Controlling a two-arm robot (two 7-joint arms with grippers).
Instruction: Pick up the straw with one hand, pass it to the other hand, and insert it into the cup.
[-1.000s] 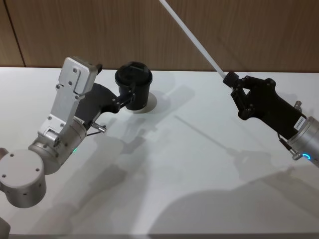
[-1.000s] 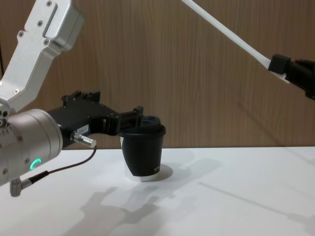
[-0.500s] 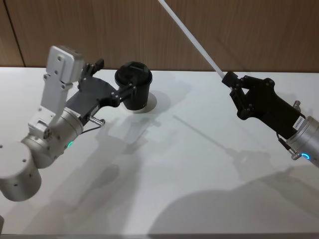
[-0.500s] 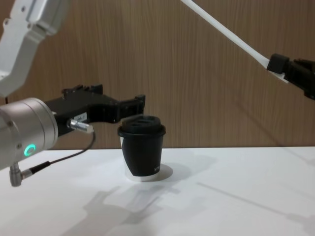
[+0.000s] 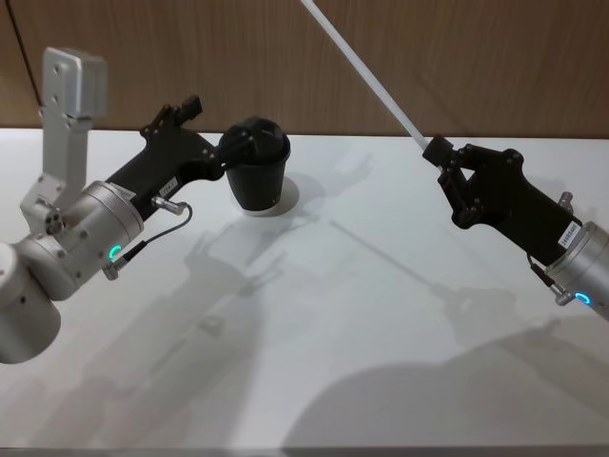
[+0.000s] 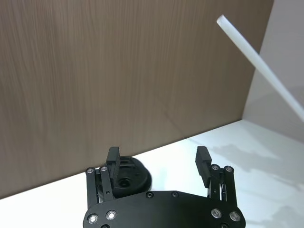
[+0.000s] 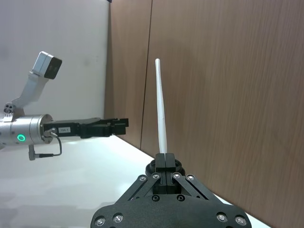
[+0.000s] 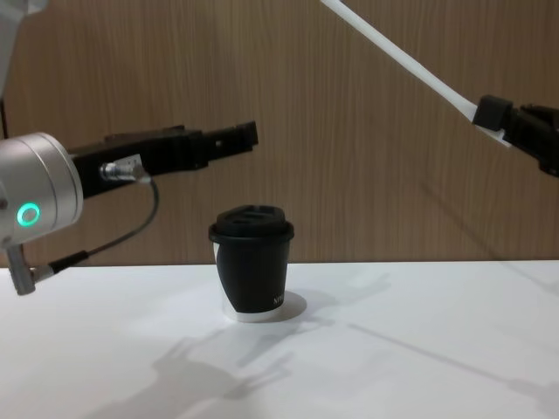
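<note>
At 3 o'clock, clamped by its lower end in the closed jaws of the right gripper (image 5: 436,152): the straw (image 5: 366,74), raised off the counter (image 5: 314,324) and slanting up toward 11 o'clock. At 11 o'clock, upright on the counter with lid on: the cup (image 5: 257,176). Just above it, reaching in from 9 o'clock with jaws spread and empty: the left gripper (image 8: 244,135), seemingly clear of the lid.

Left end effector (image 6: 158,156) spread, right (image 5: 437,150) clamped.
</note>
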